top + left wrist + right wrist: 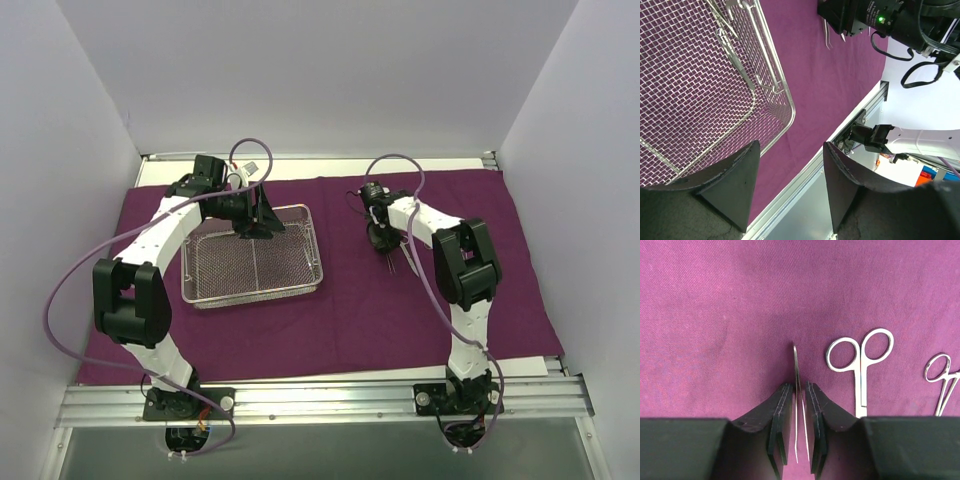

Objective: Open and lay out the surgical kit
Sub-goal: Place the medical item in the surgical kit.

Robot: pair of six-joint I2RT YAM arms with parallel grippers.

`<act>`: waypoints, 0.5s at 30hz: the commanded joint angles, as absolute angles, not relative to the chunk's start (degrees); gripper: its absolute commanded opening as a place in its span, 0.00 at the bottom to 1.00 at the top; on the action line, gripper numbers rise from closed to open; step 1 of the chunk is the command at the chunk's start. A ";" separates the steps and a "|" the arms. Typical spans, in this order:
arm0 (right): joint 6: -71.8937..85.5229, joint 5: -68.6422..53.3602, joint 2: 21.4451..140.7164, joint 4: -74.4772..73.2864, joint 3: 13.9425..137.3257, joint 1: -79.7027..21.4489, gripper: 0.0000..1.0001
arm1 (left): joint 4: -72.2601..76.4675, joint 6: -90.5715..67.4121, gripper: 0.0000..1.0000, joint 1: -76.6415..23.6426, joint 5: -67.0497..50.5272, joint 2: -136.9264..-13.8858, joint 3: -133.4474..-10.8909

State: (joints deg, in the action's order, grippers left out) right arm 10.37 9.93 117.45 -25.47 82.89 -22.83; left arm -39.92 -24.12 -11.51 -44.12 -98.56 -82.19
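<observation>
While right end effector [800, 390] brackets thin forceps [795, 360] on cloth [715, 315] right of bench centre, grip unclear: clamped or released, cannot tell. Left end effector [791, 145] open over tray [785, 95]. Forceps likely light, springy, slippery; pinch mid-shank.

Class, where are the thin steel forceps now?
Right wrist view: the thin steel forceps are on dark purple cloth between the fingers of the right pincer, left of the ring-handled scissors.

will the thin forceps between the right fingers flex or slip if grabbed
The forceps look like thin, springy steel, so squeezing probably closes the two blades. Polished and narrow, they may slip or twist. Blade-like, not round, so unlikely to roll on the cloth.
</observation>
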 commanded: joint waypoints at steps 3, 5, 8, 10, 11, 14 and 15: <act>10.46 9.41 117.16 -26.63 82.18 -22.50 0.20 | -41.75 -22.15 0.63 -11.25 -42.45 -97.82 -83.14; 10.55 9.32 116.98 -26.89 82.70 -22.50 0.21 | -42.01 -22.15 0.63 -11.34 -41.93 -98.00 -83.14; 10.72 9.32 115.93 -28.38 84.37 -22.50 0.24 | -42.54 -21.89 0.64 -11.60 -40.62 -98.26 -83.32; 10.90 9.23 114.61 -29.44 85.69 -22.50 0.25 | -43.67 -21.18 0.65 -12.21 -39.64 -98.61 -83.84; 10.99 9.23 114.09 -30.84 87.35 -22.50 0.25 | -44.12 -20.92 0.65 -12.48 -39.03 -99.05 -84.02; 11.51 9.14 111.02 -33.65 90.69 -22.15 0.26 | -44.30 -21.09 0.68 -13.79 -36.66 -99.67 -83.85; 11.69 9.05 109.27 -34.27 91.31 -21.97 0.26 | -44.04 -21.62 0.68 -14.23 -34.91 -99.93 -83.85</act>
